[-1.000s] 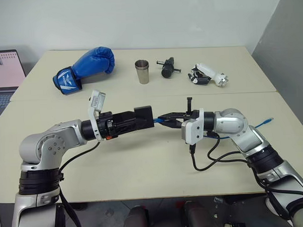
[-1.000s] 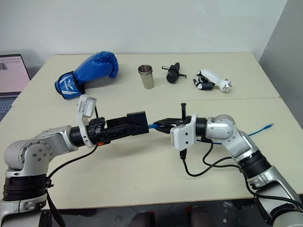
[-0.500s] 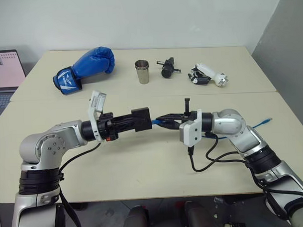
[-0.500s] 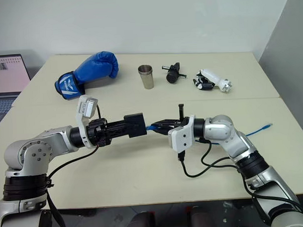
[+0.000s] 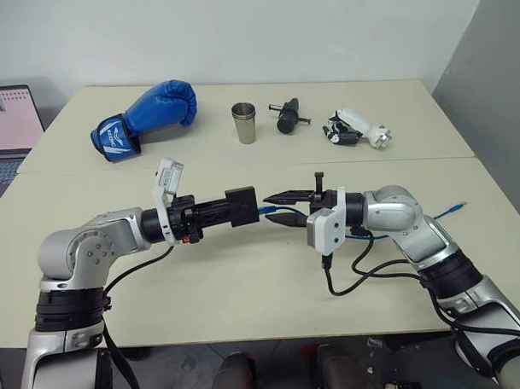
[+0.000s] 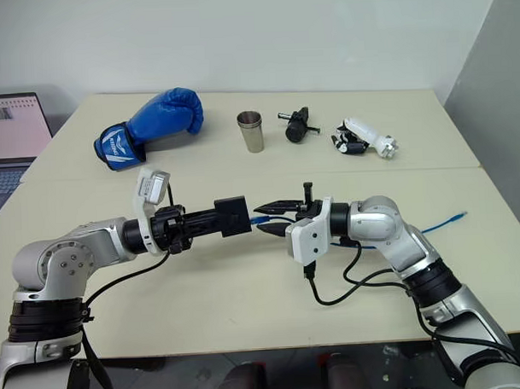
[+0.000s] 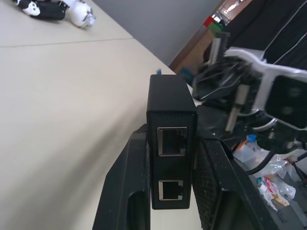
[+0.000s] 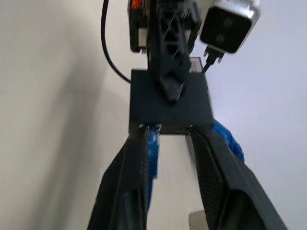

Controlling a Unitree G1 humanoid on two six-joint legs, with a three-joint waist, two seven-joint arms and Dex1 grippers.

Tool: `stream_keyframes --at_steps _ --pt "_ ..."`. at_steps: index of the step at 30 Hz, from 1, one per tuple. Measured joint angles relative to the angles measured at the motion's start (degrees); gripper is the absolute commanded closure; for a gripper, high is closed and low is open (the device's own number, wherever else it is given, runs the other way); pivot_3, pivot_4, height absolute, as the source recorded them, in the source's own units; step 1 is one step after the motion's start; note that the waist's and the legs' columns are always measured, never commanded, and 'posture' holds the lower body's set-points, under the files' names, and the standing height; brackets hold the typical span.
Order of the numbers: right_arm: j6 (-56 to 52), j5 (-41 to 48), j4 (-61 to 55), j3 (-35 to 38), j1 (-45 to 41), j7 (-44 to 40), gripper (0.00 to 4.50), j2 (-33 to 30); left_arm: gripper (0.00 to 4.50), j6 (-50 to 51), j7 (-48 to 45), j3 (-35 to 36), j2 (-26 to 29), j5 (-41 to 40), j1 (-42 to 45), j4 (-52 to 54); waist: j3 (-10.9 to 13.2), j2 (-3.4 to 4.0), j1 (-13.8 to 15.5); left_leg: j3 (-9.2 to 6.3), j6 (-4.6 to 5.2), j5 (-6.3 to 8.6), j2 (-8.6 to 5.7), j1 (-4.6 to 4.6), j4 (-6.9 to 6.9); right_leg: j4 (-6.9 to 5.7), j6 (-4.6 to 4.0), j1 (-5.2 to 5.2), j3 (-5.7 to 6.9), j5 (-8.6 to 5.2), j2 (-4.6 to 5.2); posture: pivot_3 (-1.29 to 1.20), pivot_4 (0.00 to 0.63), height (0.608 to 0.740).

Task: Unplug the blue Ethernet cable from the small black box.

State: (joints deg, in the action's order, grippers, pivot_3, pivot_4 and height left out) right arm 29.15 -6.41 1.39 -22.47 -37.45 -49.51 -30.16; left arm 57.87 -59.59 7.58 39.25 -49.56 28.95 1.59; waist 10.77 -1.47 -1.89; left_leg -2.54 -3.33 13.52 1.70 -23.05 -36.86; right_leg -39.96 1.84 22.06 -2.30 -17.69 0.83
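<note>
The beige counter (image 5: pixel 246 280) spans the frame. At centre, held above it, the left tool (image 5: pixel 243 207) is clamped on the small black box (image 5: pixel 242 205). The right tool (image 5: pixel 276 208) has its fingers spread around the blue Ethernet cable (image 5: pixel 268 209), whose plug sits at the box's right face.

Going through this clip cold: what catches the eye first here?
Mid-air over the near table, the left gripper clamps the small black box, while the right gripper faces it with fingers apart around the blue Ethernet cable plug. Behind, a blue boxing glove lies on the far table.
</note>
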Motion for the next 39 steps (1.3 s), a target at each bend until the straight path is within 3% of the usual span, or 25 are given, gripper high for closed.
stream_keyframes --at_steps 5,10,14,17,24,39 --pt "-10.32 7.60 -6.97 1.04 3.65 -5.34 1.30 -3.81 3.71 -3.00 -3.25 -1.88 1.43 2.35 0.69 -0.31 0.00 0.00 0.11 -0.03 0.00 0.00 -0.01 0.00 0.00 0.00 0.00 -0.01 0.02 0.00 0.03 0.00 0.150 0.740" --pt "-40.04 24.83 -16.45 5.64 4.90 -3.73 1.30 -2.09 3.71 -8.10 -8.66 -5.07 3.23 5.97 0.86 -0.33 0.00 0.00 -0.05 -0.08 0.00 0.00 0.04 0.02 0.01 -0.02 -0.02 -0.01 0.01 0.00 0.00 0.00 0.150 0.740" --pt "-62.90 37.34 -17.24 8.66 4.89 0.19 1.30 0.20 3.71 -12.04 -12.39 -6.09 3.93 8.37 1.30 -0.65 0.00 0.00 0.07 -0.12 0.01 0.00 0.01 0.00 0.01 -0.02 -0.05 -0.01 0.02 -0.02 -0.01 0.00 0.150 0.740" --pt "-71.36 41.97 -17.51 9.53 4.81 1.47 1.30 1.39 3.71 -13.36 -13.61 -6.15 3.94 9.29 2.39 -1.87 0.00 0.01 0.07 -0.09 0.02 0.01 -0.02 -0.03 0.01 0.01 -0.04 0.01 0.04 -0.02 -0.01 0.00 0.150 0.740" --pt "-79.42 46.00 -16.50 11.17 3.10 3.60 1.30 5.07 3.71 -14.22 -14.92 -6.15 3.87 9.70 2.89 -2.58 0.00 0.01 -0.10 -0.03 0.02 0.01 0.00 -0.06 0.04 0.00 -0.03 0.09 0.03 -0.02 -0.05 0.00 0.150 0.740" --pt "-80.76 45.97 -11.08 12.23 1.41 2.81 1.30 8.69 3.71 -12.03 -16.07 -6.11 3.77 8.93 4.16 -2.84 0.00 0.01 -0.04 0.18 0.02 0.01 0.01 -0.16 0.03 0.01 -0.02 0.17 0.06 -0.02 -0.06 0.00 0.150 0.740"
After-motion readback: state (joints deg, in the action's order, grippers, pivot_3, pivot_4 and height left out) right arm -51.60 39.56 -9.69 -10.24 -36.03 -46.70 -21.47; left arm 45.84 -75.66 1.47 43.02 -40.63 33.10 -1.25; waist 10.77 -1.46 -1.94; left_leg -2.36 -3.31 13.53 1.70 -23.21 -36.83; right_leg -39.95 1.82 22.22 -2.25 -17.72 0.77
